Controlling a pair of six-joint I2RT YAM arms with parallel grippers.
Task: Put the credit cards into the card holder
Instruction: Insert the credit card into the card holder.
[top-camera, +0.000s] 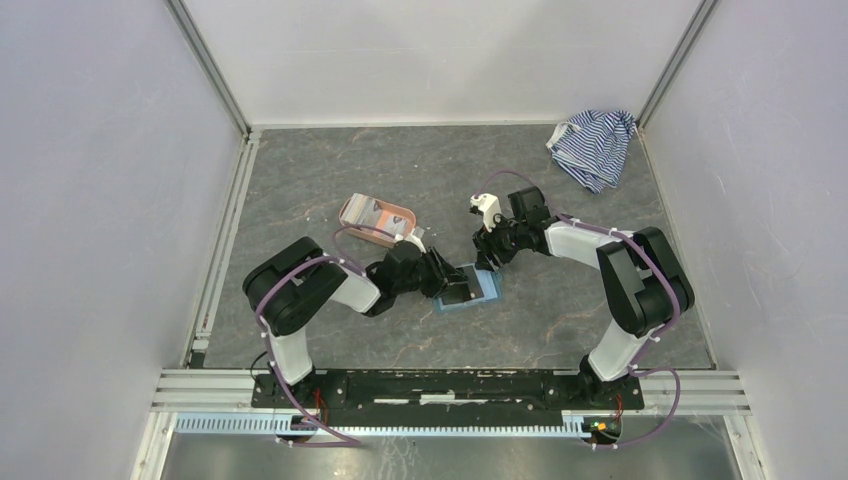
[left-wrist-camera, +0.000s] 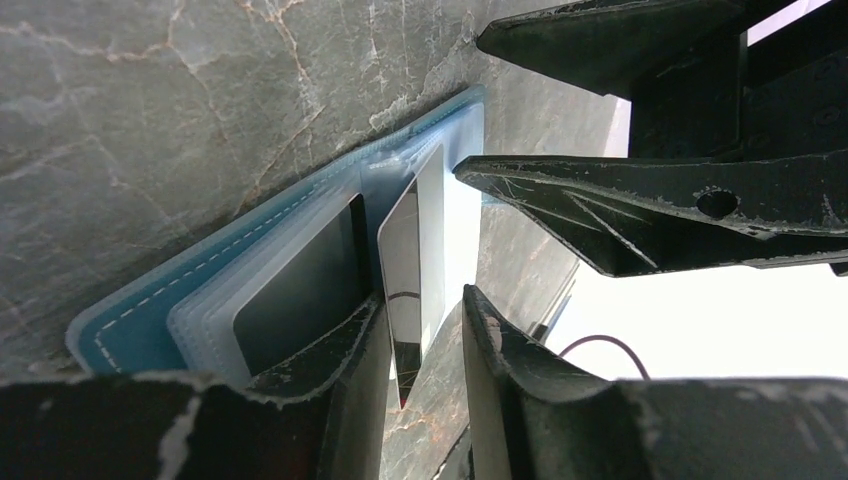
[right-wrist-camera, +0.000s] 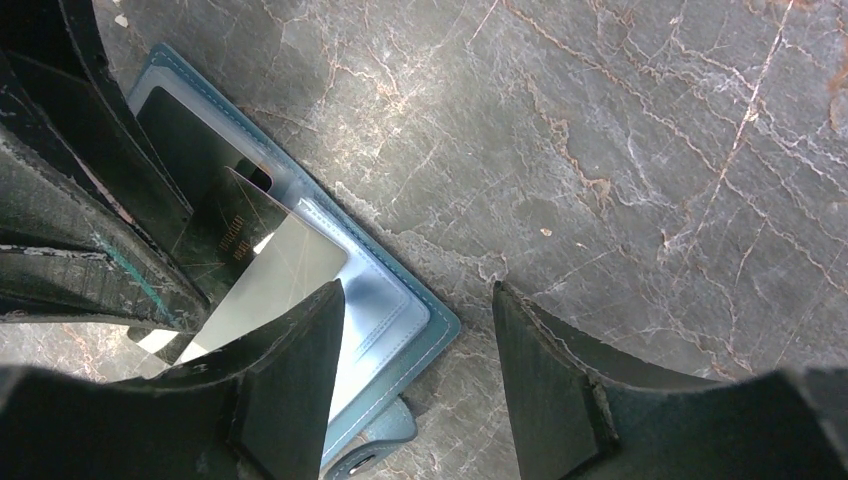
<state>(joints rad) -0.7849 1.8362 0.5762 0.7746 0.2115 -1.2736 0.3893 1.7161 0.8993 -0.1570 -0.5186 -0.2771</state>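
1. Centrally, the grey marbled table carries everything. A striped cloth lies bunched in its far right corner. A pink tray sits left of centre, its contents too small to make out.
2. The card holder lies open and flat, inside up, near the table's middle between the two arms. Its long axis seems to run roughly left to right, though the arms hide much of it from above.
3. The right fingers stand well apart and hold nothing. One hangs over the holder's far right edge, the other over bare table; whether either touches I cannot tell.
4. The left fingers are parted on either side of a glossy card, with a gap showing on one side, so it is not pinched.
5. That card stands tilted on edge, its long axis running alongside the holder's fold. How far it sits in a sleeve is unclear.
6. A dark card lies flat in a clear sleeve just beside it.
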